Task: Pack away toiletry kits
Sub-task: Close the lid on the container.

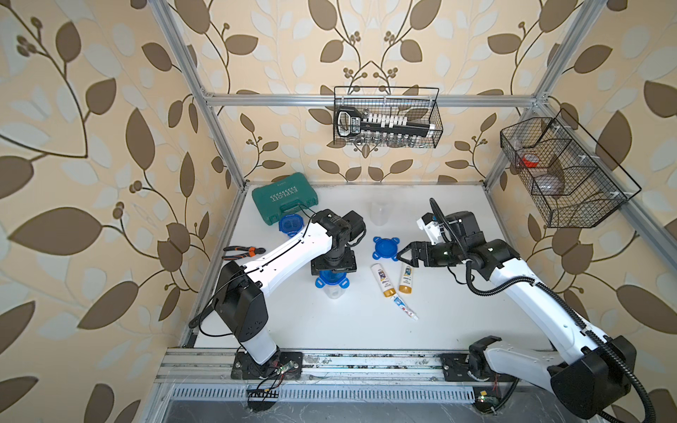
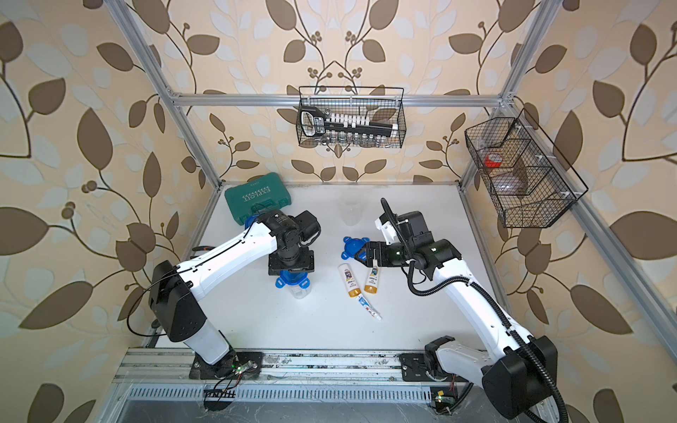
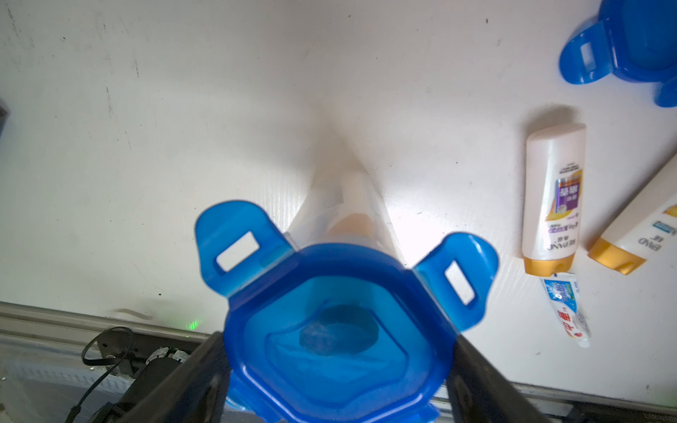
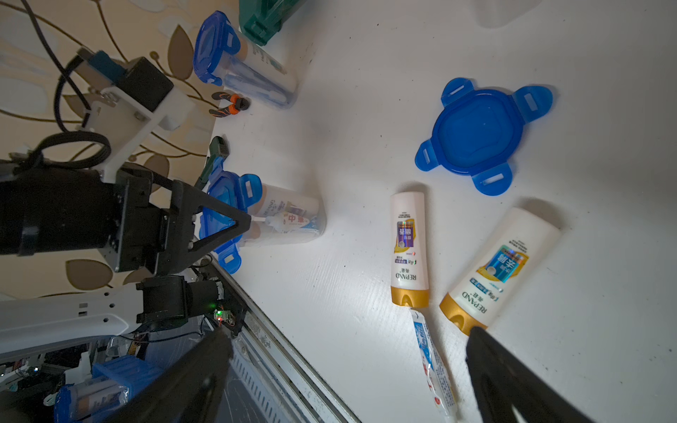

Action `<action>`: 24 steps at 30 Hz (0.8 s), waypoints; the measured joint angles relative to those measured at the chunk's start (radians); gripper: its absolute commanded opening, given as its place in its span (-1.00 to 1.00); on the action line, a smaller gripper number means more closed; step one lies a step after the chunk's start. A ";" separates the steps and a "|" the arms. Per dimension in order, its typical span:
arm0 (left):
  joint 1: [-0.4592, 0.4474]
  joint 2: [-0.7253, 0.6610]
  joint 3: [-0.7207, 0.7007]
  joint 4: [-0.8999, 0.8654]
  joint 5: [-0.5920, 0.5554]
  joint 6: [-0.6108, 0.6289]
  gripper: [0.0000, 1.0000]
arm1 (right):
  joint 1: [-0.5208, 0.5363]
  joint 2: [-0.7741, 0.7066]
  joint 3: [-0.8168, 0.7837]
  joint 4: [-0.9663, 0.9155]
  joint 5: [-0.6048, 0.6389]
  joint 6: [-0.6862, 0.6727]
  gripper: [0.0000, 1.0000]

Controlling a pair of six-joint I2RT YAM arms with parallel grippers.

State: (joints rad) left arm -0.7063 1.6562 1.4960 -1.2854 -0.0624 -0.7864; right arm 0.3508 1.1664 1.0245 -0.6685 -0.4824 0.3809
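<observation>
A clear jar point(image 4: 289, 219) holding toiletries stands near the left arm, with a blue four-tab lid point(image 3: 337, 322) on it. My left gripper point(image 3: 337, 340) reaches down over it, fingers pressed against two opposite sides of the lid, two tabs still flared out. Two white gold-capped bottles point(image 1: 383, 280) point(image 1: 406, 278) and a toothpaste tube point(image 1: 404, 307) lie mid-table. Just behind them lies a loose blue lid point(image 1: 386, 248). My right gripper point(image 4: 350, 335) hovers open above the bottles, holding nothing. An empty clear jar point(image 1: 379, 212) stands further back. A closed, filled jar point(image 1: 291, 224) stands by the green case.
The green tool case point(image 1: 284, 197) sits at the back left corner and pliers point(image 1: 243, 251) lie at the left edge. Two wire baskets point(image 1: 388, 117) point(image 1: 564, 172) hang on the back and right frame. A metal rail point(image 1: 329, 362) runs along the front edge.
</observation>
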 measured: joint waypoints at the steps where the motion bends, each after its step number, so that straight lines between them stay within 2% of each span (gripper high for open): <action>1: 0.000 -0.001 -0.001 0.000 0.000 0.000 0.74 | 0.000 0.000 0.000 0.000 0.000 0.000 0.99; 10: 0.000 0.024 -0.009 0.014 0.005 0.000 0.97 | 0.000 0.001 0.008 0.000 0.000 0.000 1.00; 24: 0.006 0.013 -0.009 0.013 0.011 -0.001 0.98 | 0.000 0.008 0.016 0.000 0.000 0.000 1.00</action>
State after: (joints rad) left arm -0.7002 1.6695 1.4868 -1.2728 -0.0517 -0.7876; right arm 0.3504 1.1740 1.0401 -0.6689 -0.4824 0.3813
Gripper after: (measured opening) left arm 0.990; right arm 0.999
